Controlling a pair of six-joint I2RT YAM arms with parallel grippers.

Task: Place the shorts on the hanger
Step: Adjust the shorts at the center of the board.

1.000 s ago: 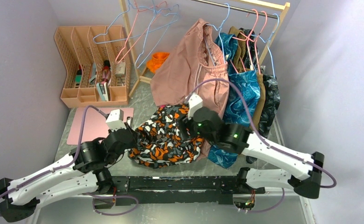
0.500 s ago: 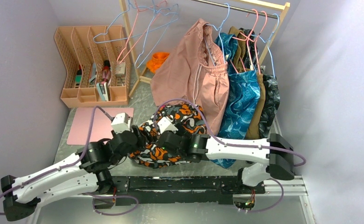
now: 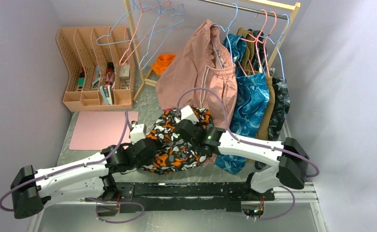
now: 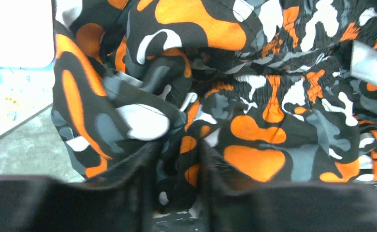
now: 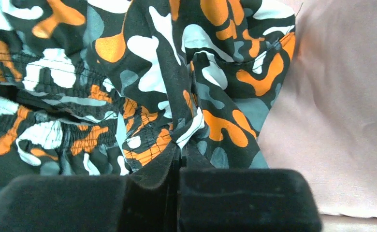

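The shorts [image 3: 174,145], in an orange, black, white and grey blotch print, lie bunched on the table between my two arms. At their left edge my left gripper [image 3: 147,145] is closing on a fold; in the left wrist view that fold [image 4: 179,169] is between the fingers of the left gripper [image 4: 177,162]. My right gripper [image 3: 185,129] sits on the far side of the heap. The right wrist view shows the right gripper [image 5: 179,151] shut on a tuck of the shorts [image 5: 148,72]. A light-blue hanger [image 3: 110,31] hangs empty at the rack's left end, far from both grippers.
A dusty-pink garment [image 3: 196,77], a blue leaf-print one [image 3: 249,96] and darker clothes hang on the rail behind the shorts. A peach desk organiser [image 3: 94,67] stands at the back left, with a pink mat [image 3: 92,128] in front. An orange item [image 3: 165,60] lies by the rack's foot.
The right gripper shut on the shorts; the left gripper opened and is now closing on them. The right gripper moved down over the heap; the left arm reached further right into the fabric.
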